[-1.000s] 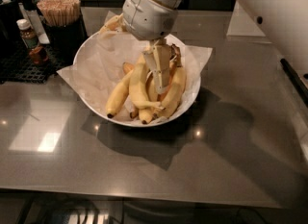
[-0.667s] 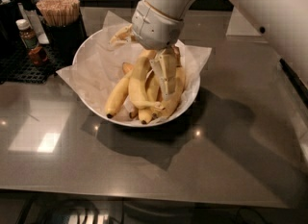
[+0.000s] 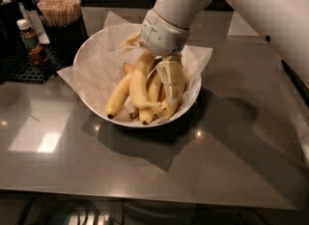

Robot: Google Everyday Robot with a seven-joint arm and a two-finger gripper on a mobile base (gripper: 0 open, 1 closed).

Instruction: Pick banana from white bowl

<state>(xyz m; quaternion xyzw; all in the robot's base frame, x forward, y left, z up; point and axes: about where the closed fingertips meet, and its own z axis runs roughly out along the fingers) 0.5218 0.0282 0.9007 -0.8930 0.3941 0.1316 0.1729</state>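
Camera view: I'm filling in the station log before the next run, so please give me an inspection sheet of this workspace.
Surface: glossy grey counter with light reflections.
Job's things: white bowl lined with crinkled paper; the big curved banana lies in it among slimmer bananas.
Clutter: cup of wooden sticks, small bottle and black mat, all at left rear.
Grippers: gripper is down inside the bowl among the bananas, just right of the big one.
Cables: nothing seen.
Surroundings: dark background; white sheet on the counter at rear right.
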